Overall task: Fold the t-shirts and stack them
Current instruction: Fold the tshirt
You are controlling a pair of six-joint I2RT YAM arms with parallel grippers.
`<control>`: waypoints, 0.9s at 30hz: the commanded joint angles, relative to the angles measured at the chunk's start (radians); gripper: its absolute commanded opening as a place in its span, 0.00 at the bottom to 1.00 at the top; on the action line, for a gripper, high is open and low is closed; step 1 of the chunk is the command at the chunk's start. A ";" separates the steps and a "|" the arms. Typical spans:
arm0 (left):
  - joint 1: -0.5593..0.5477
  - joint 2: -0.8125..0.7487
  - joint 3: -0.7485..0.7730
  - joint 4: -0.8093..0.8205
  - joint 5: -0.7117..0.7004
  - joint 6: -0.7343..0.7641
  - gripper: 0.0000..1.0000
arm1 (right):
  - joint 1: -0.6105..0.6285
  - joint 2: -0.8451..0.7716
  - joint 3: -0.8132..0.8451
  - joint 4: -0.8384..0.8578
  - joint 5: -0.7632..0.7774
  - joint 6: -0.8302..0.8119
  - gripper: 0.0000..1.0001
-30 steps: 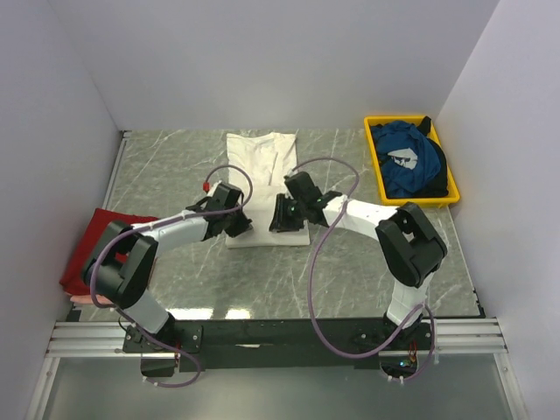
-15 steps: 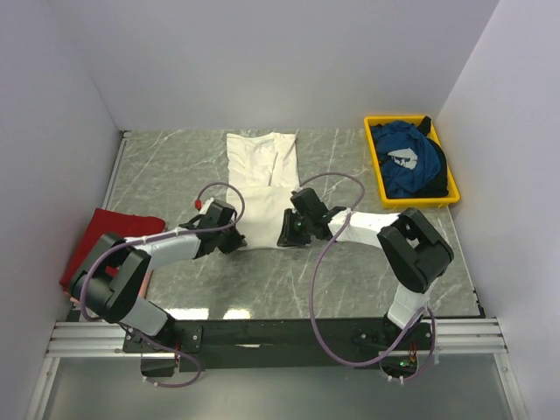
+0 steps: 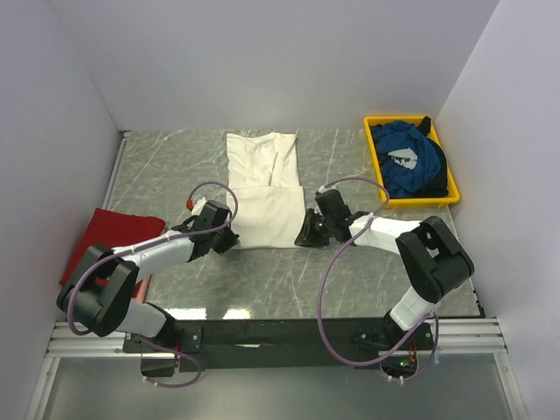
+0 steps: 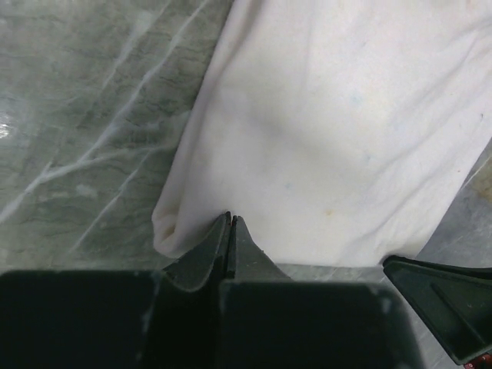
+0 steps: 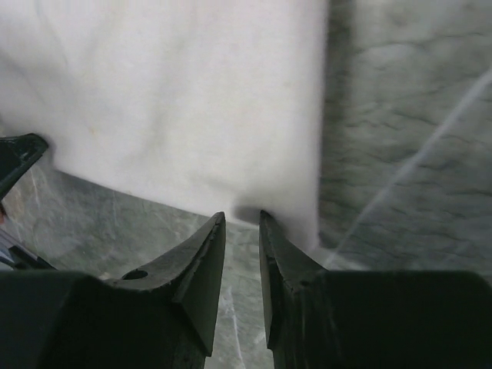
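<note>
- Cream-white t-shirt (image 3: 262, 188): lies mid-frame on the tabletop (image 3: 350, 271), lower part apparently doubled for folding.
- Left claw (image 3: 229, 239): pinched shut at the lower-left corner; cannot tell whether cloth is nipped.
- Right claw (image 3: 306, 234): narrowly parted at the lower-right corner, seemingly clear of the hem.

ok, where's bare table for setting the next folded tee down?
Free: marble between white t-shirt and yellow tray; back-left corner behind the red t-shirt; near strip in front of the white one. Crowded: left arm and right arm at its near corners.
</note>
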 commanded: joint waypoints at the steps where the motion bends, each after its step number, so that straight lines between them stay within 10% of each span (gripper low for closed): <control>1: 0.013 -0.044 -0.005 -0.018 -0.033 0.016 0.01 | -0.052 -0.056 -0.042 0.039 -0.022 -0.004 0.32; 22: 0.024 -0.139 -0.078 -0.019 -0.036 0.000 0.01 | -0.114 -0.141 -0.120 0.058 -0.086 -0.018 0.32; 27: 0.028 -0.250 -0.077 -0.061 -0.045 0.010 0.14 | -0.115 -0.187 -0.114 0.049 -0.085 -0.027 0.39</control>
